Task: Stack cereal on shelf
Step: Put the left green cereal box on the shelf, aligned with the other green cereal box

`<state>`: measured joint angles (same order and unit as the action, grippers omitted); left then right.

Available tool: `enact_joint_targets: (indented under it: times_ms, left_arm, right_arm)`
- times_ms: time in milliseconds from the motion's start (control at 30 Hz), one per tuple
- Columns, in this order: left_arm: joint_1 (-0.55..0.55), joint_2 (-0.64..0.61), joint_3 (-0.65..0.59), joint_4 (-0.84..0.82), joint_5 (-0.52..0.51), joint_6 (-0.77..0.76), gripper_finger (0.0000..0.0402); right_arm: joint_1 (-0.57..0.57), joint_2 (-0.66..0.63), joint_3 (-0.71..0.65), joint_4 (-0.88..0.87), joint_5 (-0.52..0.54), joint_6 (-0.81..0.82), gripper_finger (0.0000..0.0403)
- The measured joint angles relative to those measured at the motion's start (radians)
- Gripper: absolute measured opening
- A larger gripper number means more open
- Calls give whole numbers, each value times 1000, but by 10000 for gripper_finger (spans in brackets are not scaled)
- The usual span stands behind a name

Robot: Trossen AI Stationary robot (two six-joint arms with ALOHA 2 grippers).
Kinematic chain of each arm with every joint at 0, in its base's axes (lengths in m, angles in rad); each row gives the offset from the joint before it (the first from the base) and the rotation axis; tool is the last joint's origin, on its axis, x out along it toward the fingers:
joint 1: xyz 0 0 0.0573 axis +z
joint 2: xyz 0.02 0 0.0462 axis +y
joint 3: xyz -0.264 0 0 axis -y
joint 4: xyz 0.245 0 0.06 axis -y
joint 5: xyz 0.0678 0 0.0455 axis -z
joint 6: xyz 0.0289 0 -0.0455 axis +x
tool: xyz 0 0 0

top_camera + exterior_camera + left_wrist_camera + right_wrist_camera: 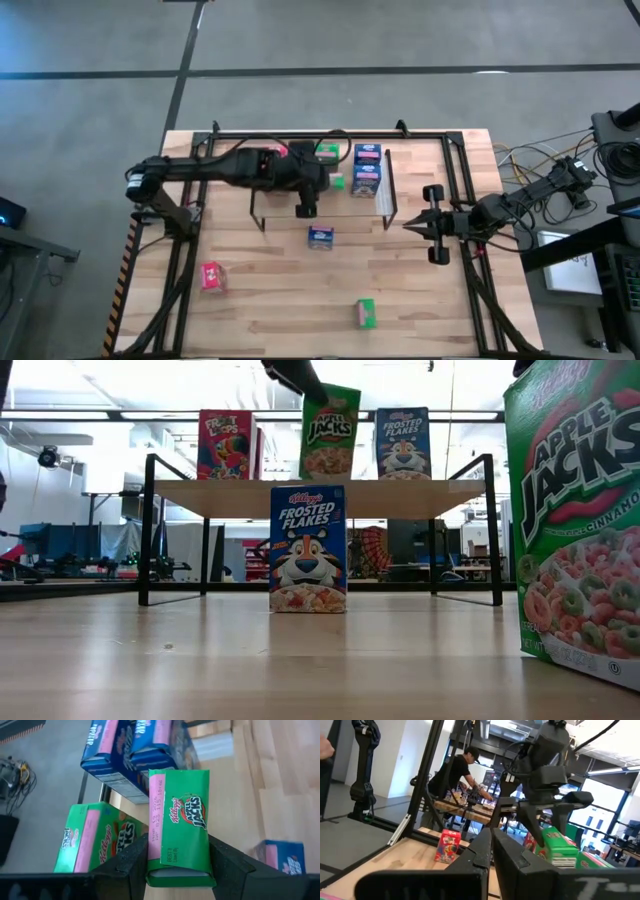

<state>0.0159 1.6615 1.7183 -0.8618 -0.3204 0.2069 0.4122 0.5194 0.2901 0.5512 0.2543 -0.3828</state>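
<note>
A green box is gripped by its sides in the left gripper above the shelf, beside another green box and two blue boxes. The right gripper, fingers closed and empty, is parked beside the shelf's right end.

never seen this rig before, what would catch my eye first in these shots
First, the left end effector, shut on a green Apple Jacks box above the shelf. Then the boxes on the shelf: a red Froot Loops box, a green Apple Jacks box and two blue Frosted Flakes boxes, with another Frosted Flakes box upright on the table in front. The right end effector waits shut at the table's right side.
</note>
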Motion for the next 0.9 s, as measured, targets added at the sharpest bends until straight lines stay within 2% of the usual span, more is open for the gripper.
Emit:
enact_joint_targets:
  times_ms: [300, 600, 900]
  left_arm:
    - [17, -1, -46, 45, 44, -85, 152]
    - [19, 0, -48, 47, 43, -86, 154]
    - [32, 2, -52, 48, 42, -70, 198]
  right_arm:
    - [0, 0, 0, -16, 0, 33, 9]
    - [0, 0, 0, -16, 0, 35, 9]
    - [0, 0, 0, -16, 0, 43, 9]
